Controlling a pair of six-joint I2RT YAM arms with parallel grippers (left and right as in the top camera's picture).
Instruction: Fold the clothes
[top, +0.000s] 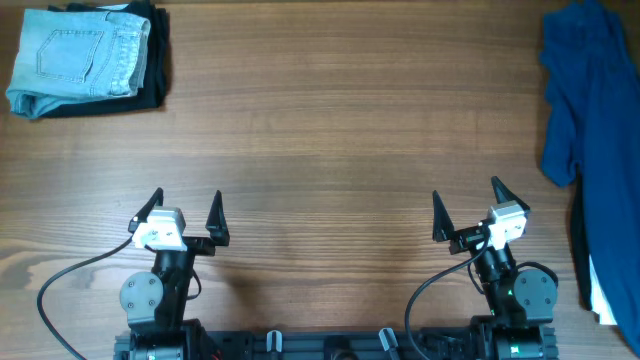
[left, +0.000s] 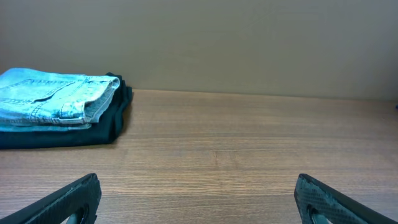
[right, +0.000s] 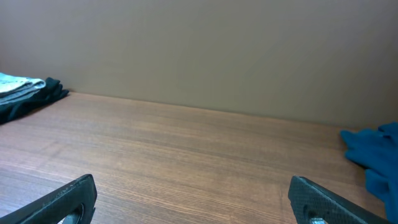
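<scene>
A folded pair of light blue jeans (top: 75, 55) lies on a folded black garment (top: 158, 60) at the table's far left corner; the stack also shows in the left wrist view (left: 56, 102) and, small, in the right wrist view (right: 25, 93). A crumpled blue garment (top: 590, 120) lies unfolded along the right edge and shows in the right wrist view (right: 376, 152). My left gripper (top: 185, 212) is open and empty near the front edge (left: 196, 199). My right gripper (top: 467, 205) is open and empty near the front right (right: 193, 199).
The wooden table (top: 330, 150) spans the view. A white cloth edge (top: 600, 295) shows under the blue garment at the front right. A plain wall (left: 217, 43) stands behind the table's far edge.
</scene>
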